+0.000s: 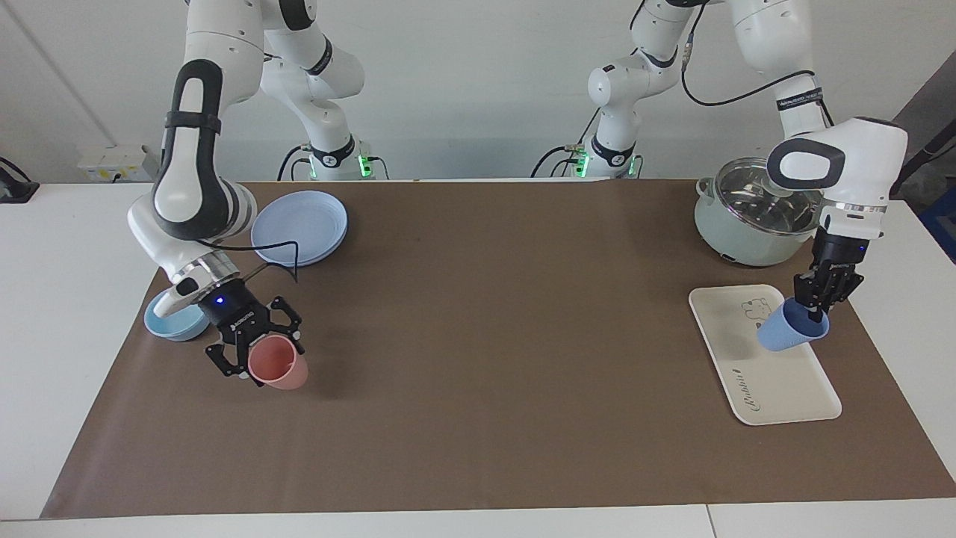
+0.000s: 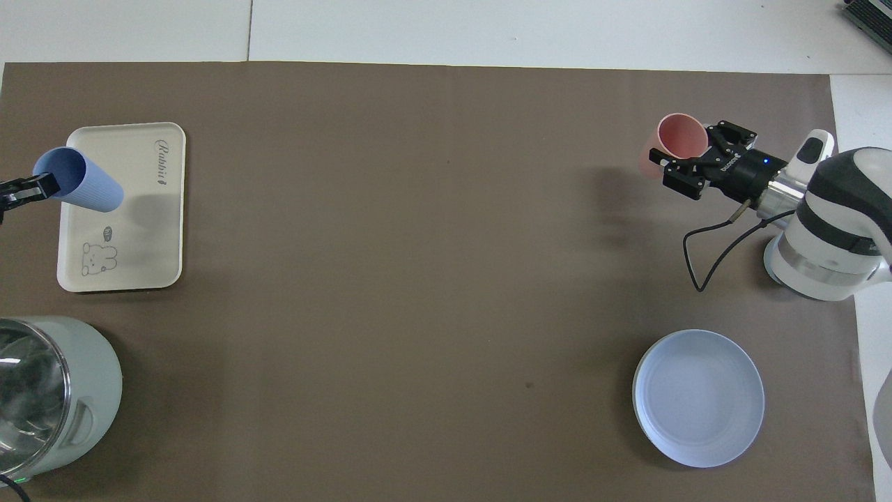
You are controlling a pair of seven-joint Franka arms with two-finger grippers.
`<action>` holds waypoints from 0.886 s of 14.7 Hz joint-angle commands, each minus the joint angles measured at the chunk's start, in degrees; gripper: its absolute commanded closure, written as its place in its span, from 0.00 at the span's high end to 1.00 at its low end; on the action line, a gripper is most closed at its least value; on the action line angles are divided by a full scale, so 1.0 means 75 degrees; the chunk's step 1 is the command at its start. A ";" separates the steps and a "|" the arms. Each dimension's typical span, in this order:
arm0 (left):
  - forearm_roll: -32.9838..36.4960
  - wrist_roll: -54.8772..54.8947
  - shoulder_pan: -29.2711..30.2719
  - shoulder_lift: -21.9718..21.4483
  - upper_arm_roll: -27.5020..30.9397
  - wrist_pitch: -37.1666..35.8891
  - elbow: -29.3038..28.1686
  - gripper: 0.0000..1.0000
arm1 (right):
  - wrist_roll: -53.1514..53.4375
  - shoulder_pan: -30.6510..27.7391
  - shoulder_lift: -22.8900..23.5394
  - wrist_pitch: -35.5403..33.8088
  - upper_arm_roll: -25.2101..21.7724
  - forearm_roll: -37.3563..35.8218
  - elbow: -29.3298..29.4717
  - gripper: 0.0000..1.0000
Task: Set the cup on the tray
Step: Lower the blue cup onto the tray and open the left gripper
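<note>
The left pincer (image 1: 814, 310) is clamped on the rim of the cup (image 1: 790, 329), one finger inside the mouth and one outside, and it carries the blue tumbler tilted over, mouth up toward the arm and base hanging low. The cup is over the tray (image 1: 762, 359), above the half that bears the lettering, and the shadow it throws on the cream surface in the overhead view suggests it is clear of the tray, not yet resting on it. A rim grip like this lets the base go down first without the fingers meeting the tray, but the tilt means the cup most likely has to be righted before release, or it may roll onto its side.

The tray lies at the left arm's end of the bench (image 1: 478, 359), farther from the robots than the pot (image 1: 754, 217), which stands close beside that arm and leaves only a modest gap for the wrist.

At the right arm's end, the right pincer (image 1: 258, 351) is closed on the pink cup (image 1: 278, 362), around its body and also tipped; whether that cup touches the brown mat I cannot tell. It hangs beside the light-blue bowl (image 1: 175, 317), with the round blue plate (image 1: 300, 226) nearer to the robots. That arm is on the move with the pink cup, well apart from the tray, so the two arms do not crowd each other.
</note>
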 commanded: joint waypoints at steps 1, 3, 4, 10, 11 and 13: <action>0.0052 0.0101 -0.0021 0.0485 -0.0112 0.0935 -0.0056 0.00 | -0.1727 -0.0295 0.0647 -0.0520 0.0080 0.1255 0.0033 0.00; 0.0040 0.0101 -0.0021 0.0768 -0.0124 0.1208 -0.0009 0.00 | -0.1873 -0.0283 0.0720 -0.0521 0.0080 0.1400 0.0079 0.00; 0.0029 0.0077 0.0002 0.0792 -0.0135 0.1197 0.0037 0.00 | -0.1919 -0.0330 0.0731 -0.0544 0.0068 0.1365 0.0080 0.00; -0.0112 -0.0005 0.0049 0.0863 -0.0100 0.0309 0.0809 0.95 | -0.2107 -0.0401 0.0767 -0.0556 0.0068 0.1318 0.0068 0.00; -0.0112 -0.0016 0.0084 0.0921 -0.0089 -0.0123 0.1043 1.00 | -0.2107 -0.0389 0.0767 -0.0544 0.0068 0.1318 0.0068 0.00; -0.0019 -0.0017 0.0177 0.0945 -0.0042 -0.1189 0.1477 1.00 | -0.2107 -0.0389 0.0767 -0.0497 0.0057 0.1283 0.0068 0.17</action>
